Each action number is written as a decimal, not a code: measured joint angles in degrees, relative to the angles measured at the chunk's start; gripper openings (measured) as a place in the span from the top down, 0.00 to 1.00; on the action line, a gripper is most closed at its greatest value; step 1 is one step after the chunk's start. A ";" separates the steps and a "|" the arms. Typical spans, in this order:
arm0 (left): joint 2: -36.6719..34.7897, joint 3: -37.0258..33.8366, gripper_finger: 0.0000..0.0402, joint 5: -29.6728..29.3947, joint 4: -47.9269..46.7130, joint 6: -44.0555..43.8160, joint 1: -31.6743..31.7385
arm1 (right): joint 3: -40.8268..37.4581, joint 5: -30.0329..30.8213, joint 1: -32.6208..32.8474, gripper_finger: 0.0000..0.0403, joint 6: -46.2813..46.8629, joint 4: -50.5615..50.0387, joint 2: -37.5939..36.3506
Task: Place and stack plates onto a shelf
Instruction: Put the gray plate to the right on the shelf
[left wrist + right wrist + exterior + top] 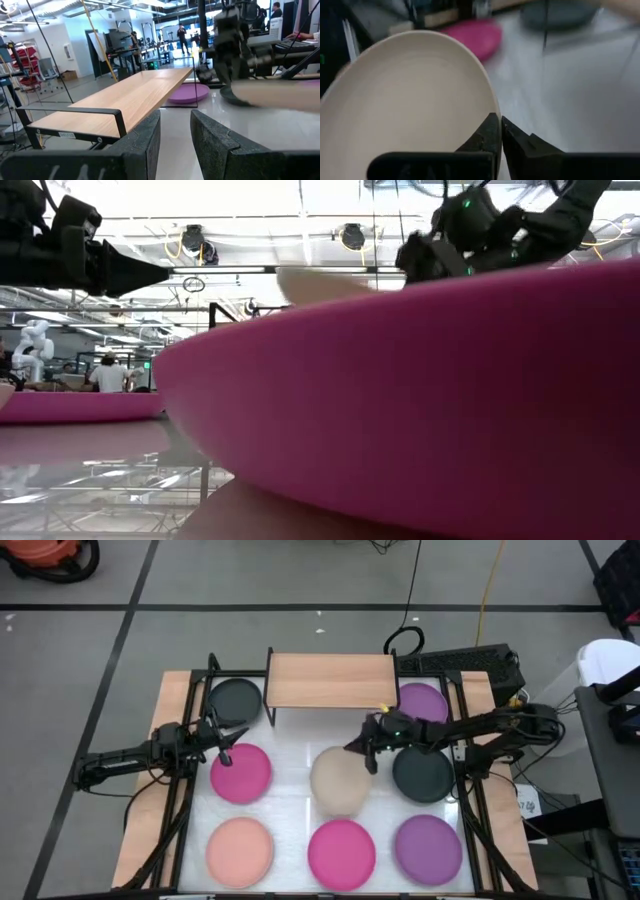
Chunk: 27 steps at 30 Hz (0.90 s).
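Note:
The beige plate [337,782] hangs tilted over the table's middle, held by my right gripper [368,757], which is shut on its right rim. My left gripper [225,750] is open above the far edge of a magenta plate [241,773] and faces the wooden shelf [330,680]; it touches nothing. A black plate [235,700] and a purple plate [422,702] lie flat on the table on either side of the shelf. Another black plate [422,773] lies under the right arm. Peach [240,850], magenta [341,853] and purple [428,847] plates lie along the near edge. My right gripper [499,120] pinches the beige plate's rim [489,97] between its two fingers [487,134], one over the plate's inner face and one outside. It comes from the table's right side. The plate [320,283] is tilted and looks lifted clear of the table.
The shelf's top [125,97] is bare wood with black metal legs at its corners. Black rails [190,770] run along both table sides. The white tabletop [295,745] between the shelf and the middle row of plates is free.

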 joint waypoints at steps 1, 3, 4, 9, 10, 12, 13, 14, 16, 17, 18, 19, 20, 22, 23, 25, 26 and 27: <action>0.02 0.00 0.72 0.00 -0.02 0.01 0.01 | 0.00 1.06 -0.50 1.00 0.31 1.45 -1.44; 0.00 0.00 0.72 0.00 0.06 0.00 0.02 | 0.00 4.03 -1.97 1.00 0.58 2.61 -5.02; 0.00 -0.02 0.72 -0.01 0.07 0.00 0.02 | 0.00 5.94 -2.85 1.00 0.58 3.15 -6.86; 0.02 -0.02 0.72 0.00 0.27 0.00 0.02 | 0.02 14.40 -10.24 1.00 0.12 3.67 -16.01; 0.02 -0.02 0.72 0.00 0.58 0.00 0.01 | 0.18 15.27 -12.21 1.00 0.05 3.06 -17.43; 0.00 0.00 0.72 0.00 1.44 -0.22 0.02 | 1.46 15.65 -16.65 1.00 -0.03 -1.23 -19.36; 0.02 -0.02 0.72 0.00 1.77 -0.34 0.02 | 2.57 15.61 -18.83 1.00 0.01 -4.24 -19.77; 0.00 -0.02 0.72 0.00 2.11 -0.56 0.01 | 3.98 15.54 -20.98 1.00 0.26 -7.62 -19.81; 0.01 -0.02 0.72 0.00 2.72 -1.30 0.01 | 7.09 15.40 -24.60 1.00 0.55 -14.24 -19.01; 0.01 -0.02 0.72 0.01 2.78 -1.33 0.02 | 8.57 15.40 -26.09 1.00 0.32 -16.98 -18.28; 0.02 -0.02 0.72 0.00 2.78 -1.33 0.02 | 9.92 15.34 -27.27 1.00 -0.10 -19.29 -17.41; 0.02 -0.02 0.72 0.00 2.80 -1.31 0.00 | 11.11 15.09 -28.27 1.00 -0.56 -21.30 -16.45; 0.02 0.00 0.72 0.02 2.82 -1.37 0.02 | 12.14 14.44 -29.26 1.00 -0.92 -22.80 -15.41; 0.00 -0.02 0.72 0.01 2.80 -1.38 0.01 | 13.85 13.64 -30.85 1.00 -1.16 -24.82 -13.22; 0.02 -0.02 0.72 0.00 2.80 -1.40 0.01 | 14.30 13.63 -31.57 1.00 -1.38 -25.38 -12.25; 0.02 -0.02 0.72 0.01 2.80 -1.45 0.02 | 14.72 13.63 -32.64 1.00 -1.99 -25.89 -10.03; 0.00 -0.02 0.72 0.02 2.79 -1.66 0.02 | 14.75 13.63 -33.06 1.00 -2.13 -25.89 -8.98; 0.00 -0.02 0.72 0.02 2.78 -1.93 0.02 | 14.75 13.63 -33.46 1.00 -2.15 -25.96 -8.00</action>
